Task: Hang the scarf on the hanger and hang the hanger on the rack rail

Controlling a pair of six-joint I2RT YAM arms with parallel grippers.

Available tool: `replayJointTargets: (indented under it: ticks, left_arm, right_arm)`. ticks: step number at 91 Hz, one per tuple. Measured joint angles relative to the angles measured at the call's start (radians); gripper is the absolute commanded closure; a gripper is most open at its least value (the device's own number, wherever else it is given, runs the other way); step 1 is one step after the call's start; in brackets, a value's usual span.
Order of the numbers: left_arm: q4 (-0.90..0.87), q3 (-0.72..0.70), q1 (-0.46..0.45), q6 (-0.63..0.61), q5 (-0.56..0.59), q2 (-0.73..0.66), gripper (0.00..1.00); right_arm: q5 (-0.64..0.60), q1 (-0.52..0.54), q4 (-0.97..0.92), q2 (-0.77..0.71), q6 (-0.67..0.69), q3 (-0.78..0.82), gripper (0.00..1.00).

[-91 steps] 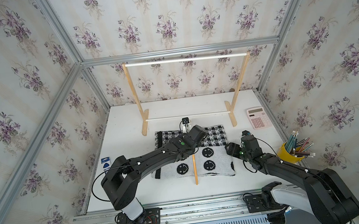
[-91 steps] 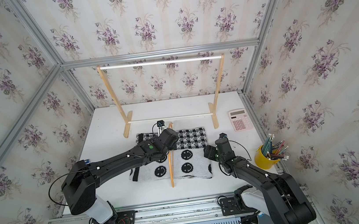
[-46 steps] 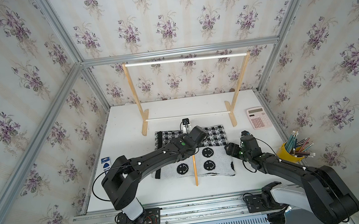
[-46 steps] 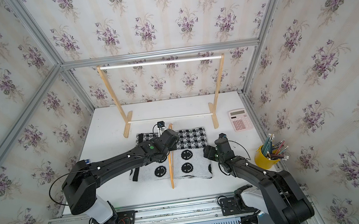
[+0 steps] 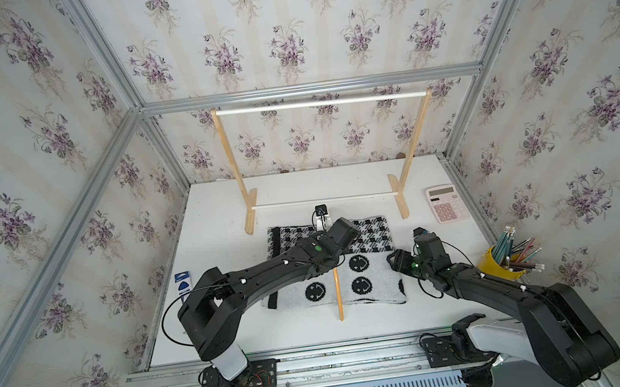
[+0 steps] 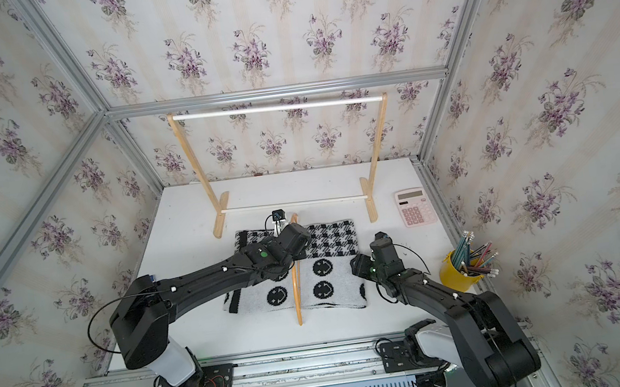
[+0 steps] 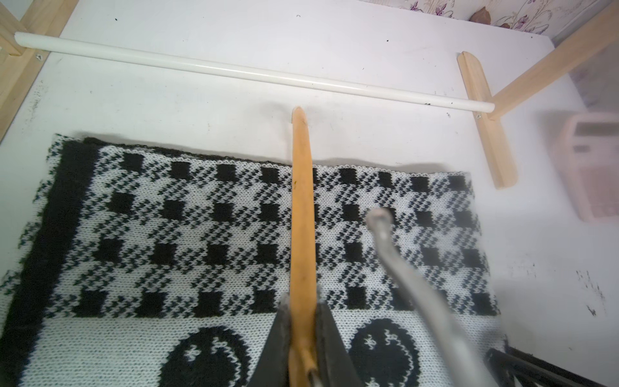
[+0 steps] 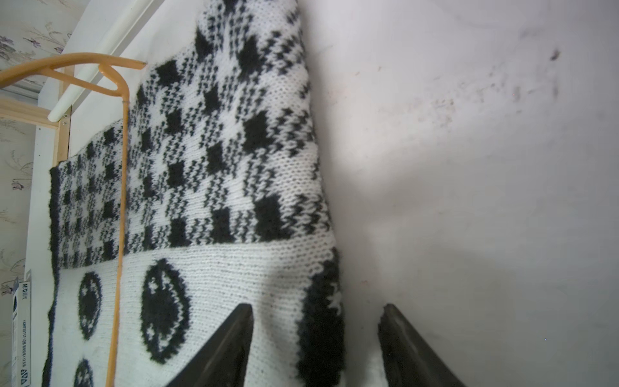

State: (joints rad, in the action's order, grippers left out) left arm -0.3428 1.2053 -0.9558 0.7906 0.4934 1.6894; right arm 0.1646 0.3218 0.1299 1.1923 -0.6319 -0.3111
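In both top views the scarf lies flat on the white table, its long axis running left to right, the houndstooth half on the far side and the smiley half on the near side. The hanger stands across it, long axis running near to far, its near tip past the scarf's near edge. The left gripper sits over the scarf's middle; the right gripper sits at the scarf's right edge. Beyond stand a wooden rack with white rods, a pink calculator at the far right, and a yellow pencil cup at the right, all inside floral-papered walls with aluminium framing. In the left wrist view the left gripper is clamped on the hanger's wooden arm, whose tip points toward the rack's lower rod; the silver hook leans to the right over the houndstooth. In the right wrist view the right gripper is parted, its jaws straddling the scarf's right edge, holding nothing.
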Motion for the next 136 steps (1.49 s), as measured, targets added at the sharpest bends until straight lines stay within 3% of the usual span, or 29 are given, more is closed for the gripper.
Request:
replayJointTargets:
  ticks: [14,26,36,47,136]
  left_arm:
    - [0.000,-0.002,0.000,0.003,0.001,0.000,1.00]
    - [0.000,-0.002,0.000,0.003,0.000,0.001,1.00]
    - [0.001,-0.002,0.000,0.003,0.000,0.002,1.00]
    - [0.002,-0.002,0.000,0.003,0.002,0.004,1.00]
    - [-0.034,0.047,-0.035,0.032,0.016,0.038,1.00]
  right_arm:
    - [0.035,0.000,0.005,0.011,0.004,-0.003,0.36]
    - [0.058,0.000,0.046,0.056,0.008,-0.011,0.44]
    - [0.072,0.000,0.107,0.101,0.008,-0.008,0.62]
    - [0.085,0.000,0.165,0.142,0.002,0.010,1.00]
    - [0.101,0.031,0.230,0.173,0.007,0.010,1.00]
